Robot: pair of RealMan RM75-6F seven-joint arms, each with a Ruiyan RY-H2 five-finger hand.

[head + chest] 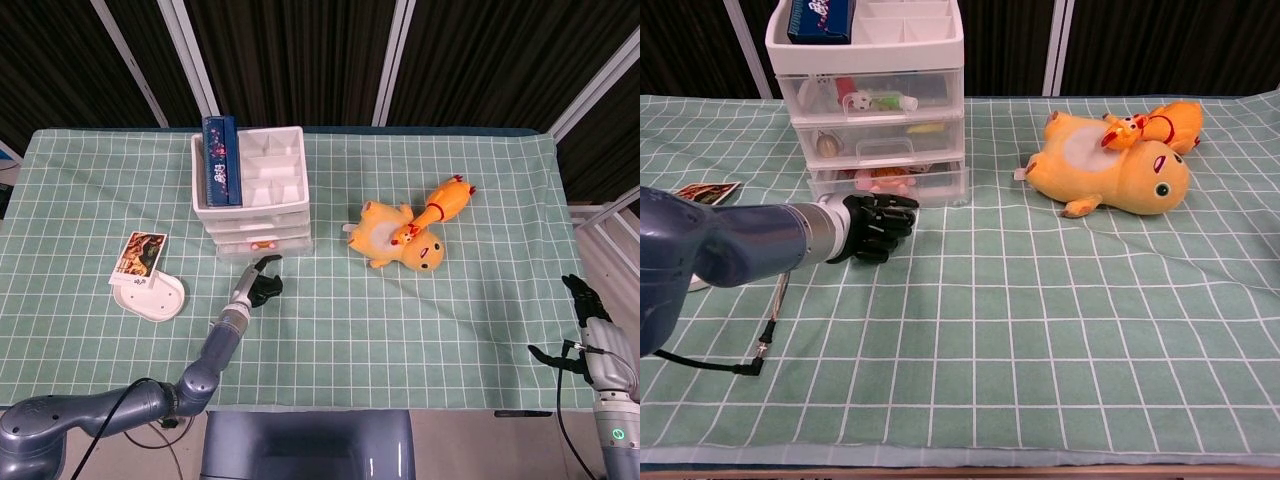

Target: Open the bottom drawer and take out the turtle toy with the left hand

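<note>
The black left hand (875, 226) is curling its fingers (898, 212) at the clear plastic bottom drawer (895, 184); actual grip I cannot tell.

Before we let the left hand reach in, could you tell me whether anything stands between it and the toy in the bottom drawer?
Yes: the bottom drawer looks barely open, so its clear front panel lies between the left hand and the pinkish thing inside, not clearly a turtle. Nothing lies on the cloth between them.

We cannot make out the turtle toy among the small things behind the bottom drawer (890, 183)'s clear front. The left hand (874, 226) hides any handle it has. The right hand (585, 330) sits at the head view's edge, its fingers too small to read.
</note>
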